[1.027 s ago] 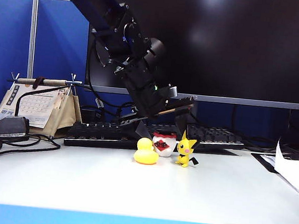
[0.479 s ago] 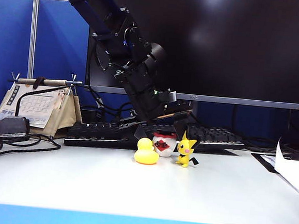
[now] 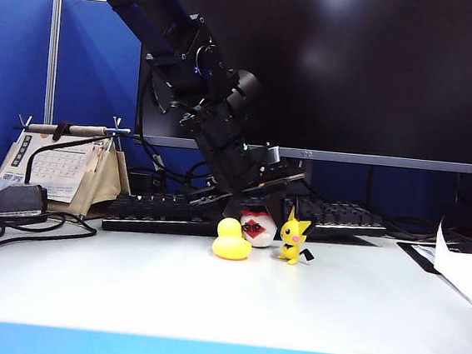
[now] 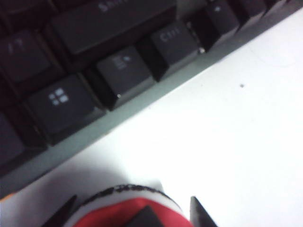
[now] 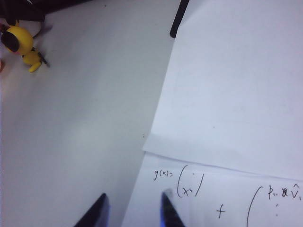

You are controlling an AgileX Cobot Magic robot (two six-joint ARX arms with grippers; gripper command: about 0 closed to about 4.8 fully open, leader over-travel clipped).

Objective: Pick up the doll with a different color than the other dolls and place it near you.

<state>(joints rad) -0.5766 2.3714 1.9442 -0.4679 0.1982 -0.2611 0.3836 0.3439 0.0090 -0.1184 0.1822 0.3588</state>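
Note:
The doll with a different color (image 3: 256,228), white with a red cap rim and a red diamond, stands just in front of the keyboard, between a yellow duck (image 3: 231,240) and a yellow pointed-ear figure (image 3: 294,237). My left gripper (image 3: 255,216) reaches down over it from behind. In the left wrist view the doll (image 4: 128,210) sits between the two dark fingertips (image 4: 198,210), which lie close against its sides. My right gripper (image 5: 134,198) hangs open over the edge of a sheet of paper, with the pointed-ear figure (image 5: 21,43) far off; that gripper is outside the exterior view.
A black keyboard (image 3: 157,211) runs right behind the dolls, under a large dark monitor (image 3: 330,69). A desk calendar (image 3: 61,168) and a power brick with cables (image 3: 16,202) lie at the left. Sheets of written paper (image 3: 465,270) lie at the right edge.
The left gripper has sunk a little onto the white doll and its fingers have drawn in from wide apart to its sides. The white doll has turned and tipped slightly; the other dolls have not moved.

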